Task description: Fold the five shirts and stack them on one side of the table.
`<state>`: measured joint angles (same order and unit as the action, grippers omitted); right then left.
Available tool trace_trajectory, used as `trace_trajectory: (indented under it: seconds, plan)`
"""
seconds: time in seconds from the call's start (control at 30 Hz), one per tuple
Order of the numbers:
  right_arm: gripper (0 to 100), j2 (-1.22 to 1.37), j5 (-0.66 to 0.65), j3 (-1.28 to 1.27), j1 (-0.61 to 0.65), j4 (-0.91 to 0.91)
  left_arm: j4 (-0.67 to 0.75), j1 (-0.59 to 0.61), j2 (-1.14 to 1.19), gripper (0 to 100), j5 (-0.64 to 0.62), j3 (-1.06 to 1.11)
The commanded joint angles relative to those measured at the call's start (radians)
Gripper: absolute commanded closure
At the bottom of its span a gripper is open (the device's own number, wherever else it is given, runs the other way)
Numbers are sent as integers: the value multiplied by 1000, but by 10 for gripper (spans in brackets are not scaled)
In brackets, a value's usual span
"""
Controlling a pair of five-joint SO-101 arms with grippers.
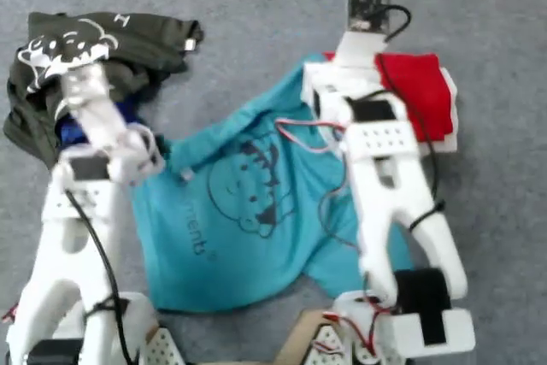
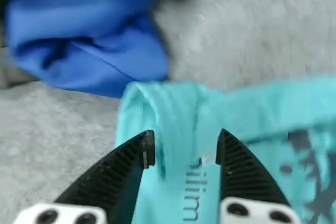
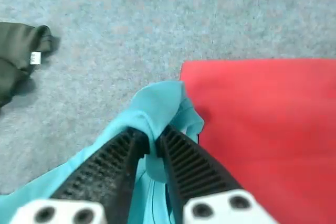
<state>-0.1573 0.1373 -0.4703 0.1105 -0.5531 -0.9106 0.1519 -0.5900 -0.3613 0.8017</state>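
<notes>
A teal shirt (image 1: 248,211) lies spread and rumpled in the middle of the grey table, print side up. My right gripper (image 3: 154,137) is shut on a bunched corner of the teal shirt (image 3: 157,103), right beside the folded red shirt (image 3: 262,129). In the high view that right gripper (image 1: 318,83) sits at the shirt's far edge. My left gripper (image 2: 184,142) is open, its fingers straddling a fold at the teal shirt's (image 2: 173,114) left edge. The same gripper (image 1: 149,151) shows in the high view at that left edge.
A dark green shirt (image 1: 94,49) lies crumpled at the far left with a blue shirt (image 2: 79,30) tucked beside it. The red shirt (image 1: 419,91) rests on a white folded one (image 1: 449,138) at the right. Bare table (image 1: 256,23) lies at the back centre.
</notes>
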Motion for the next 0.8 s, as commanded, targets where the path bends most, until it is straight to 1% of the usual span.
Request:
trace_trajectory:
  seconds: [0.0,0.1,0.23,0.27,0.33,0.43,0.5,0.53,0.6,0.77]
  plan:
    - [985,36,-6,-15,-3,97,-69,70,9,785,-106,-174]
    - [985,84,-3,-50,-3,180,-109,82,23,785,-173,-252]
    - [985,139,-2,-108,-3,290,-143,-1,69,808,-173,-268]
    - [985,150,-2,-120,-3,322,-166,-19,91,817,-150,-266]
    - [985,168,-2,-139,-3,376,-204,-36,144,833,-52,-262]
    - [985,186,-2,-156,-3,419,-236,-27,224,863,147,-255]
    - [985,202,-2,-160,-3,442,-230,-8,275,888,293,-249]
    - [985,211,-2,-160,-5,451,-229,-2,302,898,345,-255]
    - [985,223,-2,-160,-8,463,-229,-8,353,905,385,-257]
    - [985,229,-6,-160,-6,471,-218,-30,460,905,361,-260]
